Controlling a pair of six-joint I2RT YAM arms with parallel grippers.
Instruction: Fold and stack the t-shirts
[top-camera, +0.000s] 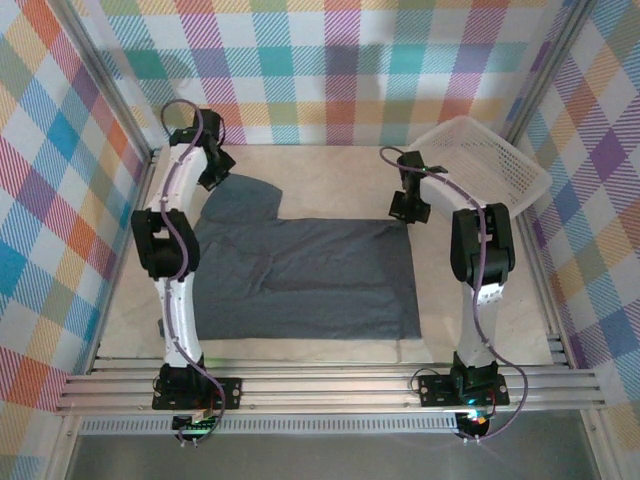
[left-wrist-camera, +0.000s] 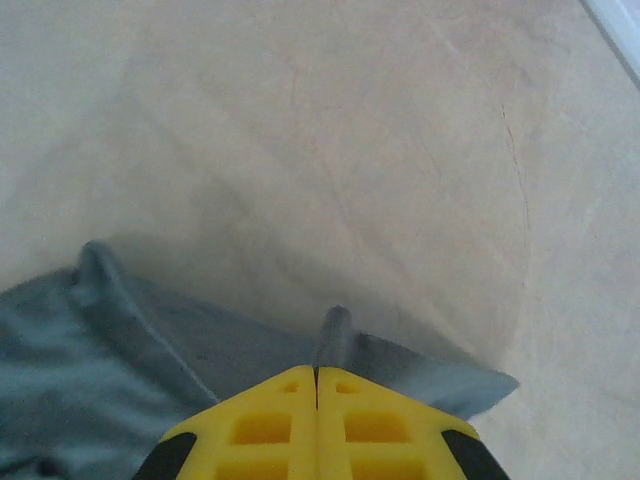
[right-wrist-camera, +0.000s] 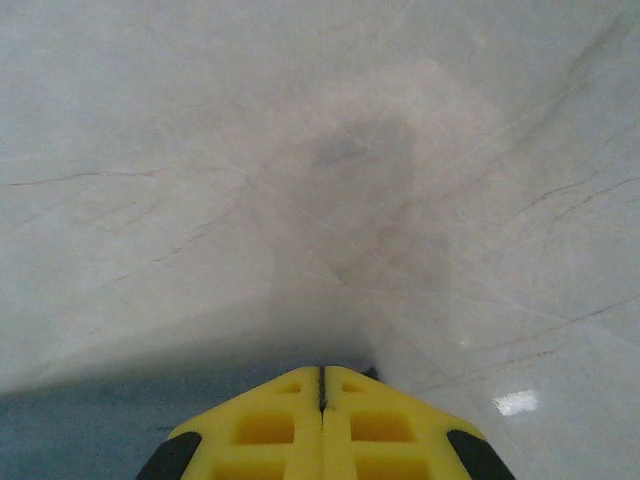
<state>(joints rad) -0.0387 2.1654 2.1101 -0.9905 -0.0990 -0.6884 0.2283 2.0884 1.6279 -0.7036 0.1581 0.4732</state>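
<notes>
A dark slate-grey t-shirt (top-camera: 310, 275) lies spread flat across the middle of the table, its far left sleeve reaching toward the back. My left gripper (top-camera: 214, 172) is shut on that sleeve's edge; in the left wrist view a pinched ridge of grey cloth (left-wrist-camera: 335, 335) rises from between the yellow fingers (left-wrist-camera: 270, 425). At the shirt's far right corner my right gripper (top-camera: 405, 208) is shut on the cloth's edge, and the grey shirt (right-wrist-camera: 100, 430) shows under and left of its yellow fingers (right-wrist-camera: 370, 425).
A white lattice basket (top-camera: 490, 160) leans at the back right corner. Bare beige tabletop (top-camera: 320, 170) runs behind the shirt. Checked walls close in the back and sides, and a metal rail (top-camera: 330, 385) lines the near edge.
</notes>
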